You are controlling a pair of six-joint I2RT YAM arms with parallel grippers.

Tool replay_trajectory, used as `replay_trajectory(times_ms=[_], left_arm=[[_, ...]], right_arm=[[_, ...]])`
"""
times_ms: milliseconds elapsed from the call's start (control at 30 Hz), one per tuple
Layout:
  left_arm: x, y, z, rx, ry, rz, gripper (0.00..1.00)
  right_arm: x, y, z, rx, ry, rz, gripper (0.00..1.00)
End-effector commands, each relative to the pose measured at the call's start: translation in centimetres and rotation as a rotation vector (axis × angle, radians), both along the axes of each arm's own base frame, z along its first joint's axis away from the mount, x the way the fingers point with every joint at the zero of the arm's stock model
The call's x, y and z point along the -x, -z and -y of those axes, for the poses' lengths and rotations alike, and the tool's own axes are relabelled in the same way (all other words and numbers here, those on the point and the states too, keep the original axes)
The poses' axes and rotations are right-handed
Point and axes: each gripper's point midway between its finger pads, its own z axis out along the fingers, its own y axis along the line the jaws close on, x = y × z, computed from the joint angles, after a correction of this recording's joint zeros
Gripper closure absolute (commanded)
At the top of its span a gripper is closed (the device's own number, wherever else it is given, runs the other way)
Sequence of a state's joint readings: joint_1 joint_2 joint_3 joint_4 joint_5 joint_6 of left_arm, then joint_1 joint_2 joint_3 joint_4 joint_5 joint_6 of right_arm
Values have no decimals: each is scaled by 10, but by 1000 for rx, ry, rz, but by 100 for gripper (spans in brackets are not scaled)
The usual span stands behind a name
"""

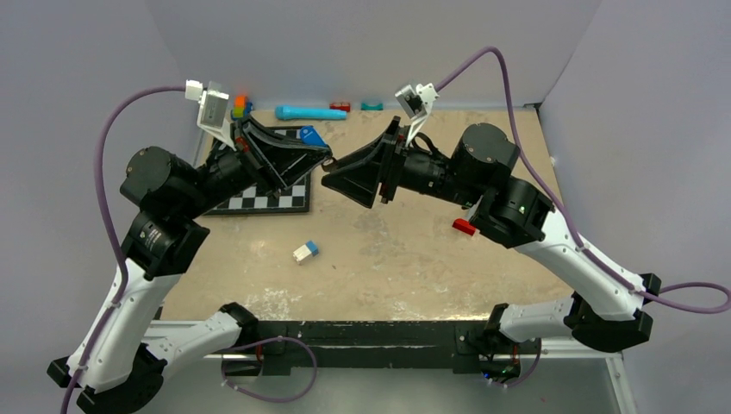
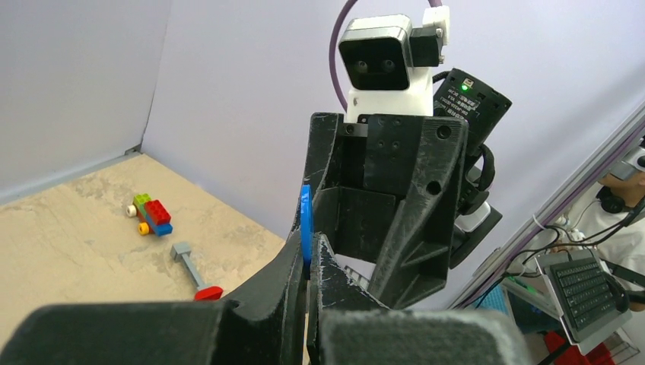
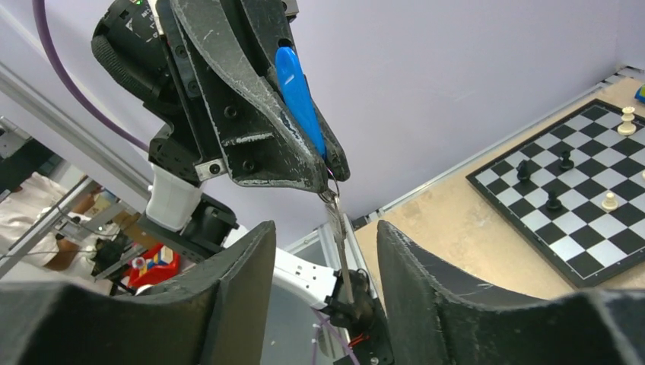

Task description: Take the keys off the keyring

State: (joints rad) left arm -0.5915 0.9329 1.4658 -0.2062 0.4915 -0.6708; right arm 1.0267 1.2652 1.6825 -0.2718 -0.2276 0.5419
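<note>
My left gripper (image 1: 324, 156) is raised above the table and shut on the blue plastic key tag. That blue tag also shows in the top view (image 1: 312, 136) and in the right wrist view (image 3: 299, 97). A small keyring (image 3: 332, 187) hangs below the left jaws, and the plain silver key (image 3: 340, 242) dangles from it. My right gripper (image 3: 325, 232) is open, one finger on each side of the hanging silver key without touching it. In the top view the right gripper (image 1: 334, 178) sits just right of the left gripper's tip.
A chessboard (image 1: 267, 200) with several pieces lies under the left arm and shows in the right wrist view (image 3: 578, 198). A white-and-blue block (image 1: 305, 251) and a red piece (image 1: 464, 227) lie on the table. A blue cylinder (image 1: 309, 112) and bricks (image 2: 152, 214) lie at the back.
</note>
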Motion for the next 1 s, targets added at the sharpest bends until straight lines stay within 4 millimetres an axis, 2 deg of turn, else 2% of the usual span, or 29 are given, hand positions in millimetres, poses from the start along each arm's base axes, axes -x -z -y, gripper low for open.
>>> replay_trajectory(times_ms=[0, 200, 467, 800, 967], left_arm=[[4, -14, -5, 43, -12, 40, 100], [4, -14, -5, 49, -12, 38, 100], [4, -16, -5, 53, -10, 39, 100], [6, -18, -6, 58, -9, 44, 100], [7, -16, -7, 56, -9, 42, 100]], right_arm=[[6, -20, 8, -49, -5, 41, 44], [2, -29, 11, -64, 24, 56, 51], [0, -37, 5, -79, 17, 66, 55], [-3, -34, 2, -78, 21, 58, 79], [-5, -31, -1, -72, 22, 51, 78]])
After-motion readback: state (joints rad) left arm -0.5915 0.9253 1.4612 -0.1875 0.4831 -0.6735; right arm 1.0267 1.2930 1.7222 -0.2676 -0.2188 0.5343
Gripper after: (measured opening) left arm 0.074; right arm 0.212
